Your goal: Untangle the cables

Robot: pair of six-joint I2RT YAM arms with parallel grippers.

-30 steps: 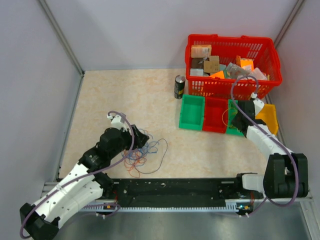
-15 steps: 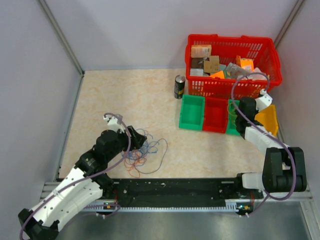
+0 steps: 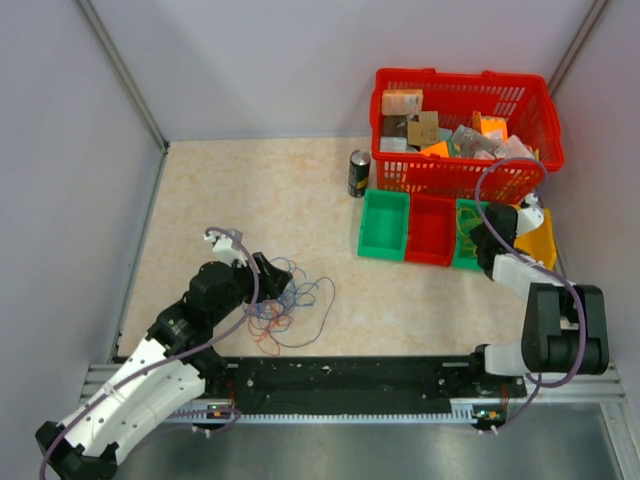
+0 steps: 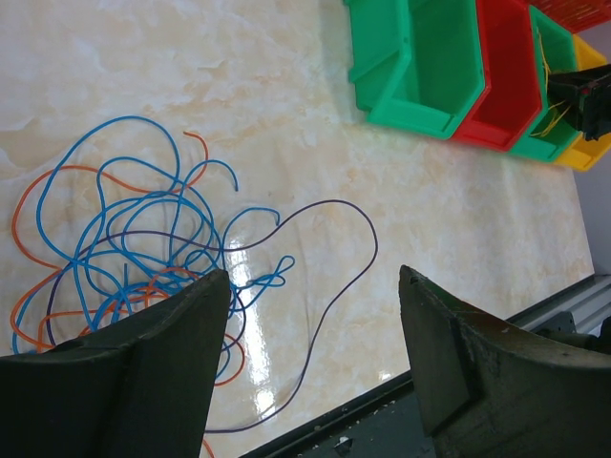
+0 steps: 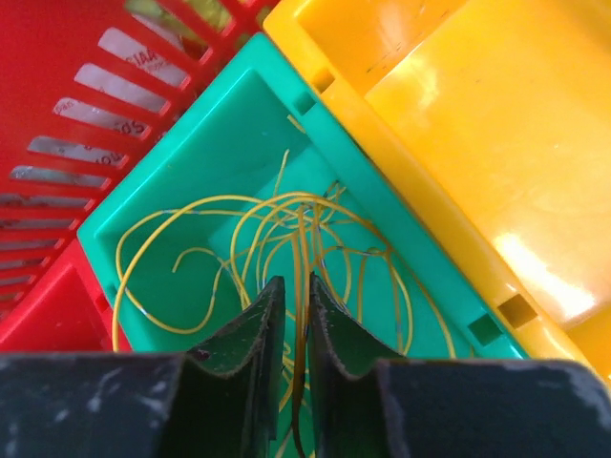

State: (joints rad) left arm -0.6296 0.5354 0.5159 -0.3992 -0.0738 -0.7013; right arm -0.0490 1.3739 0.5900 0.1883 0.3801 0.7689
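Observation:
The cables lie in a loose tangle (image 3: 292, 308) of blue, orange and purple wires on the table; in the left wrist view the tangle (image 4: 143, 239) is at lower left, with one purple wire (image 4: 355, 216) looping out to the right. My left gripper (image 3: 280, 282) is at the tangle's left edge, open and empty (image 4: 315, 353), well above the wires. My right gripper (image 3: 478, 240) is over the second green bin (image 3: 463, 238). It is shut (image 5: 297, 286) on a strand of the yellow cable (image 5: 304, 229), whose loops lie inside that bin (image 5: 191, 143).
A green bin (image 3: 385, 225), a red bin (image 3: 432, 230), the second green bin and a yellow bin (image 3: 541, 238) stand in a row. Behind them is a red basket (image 3: 465, 120) full of packages, with a dark can (image 3: 359, 174) to its left. Grey walls enclose the table.
My right arm has moved a little, its wrist turning over the bins. My left gripper has hardly moved. The wires on the table have not moved.

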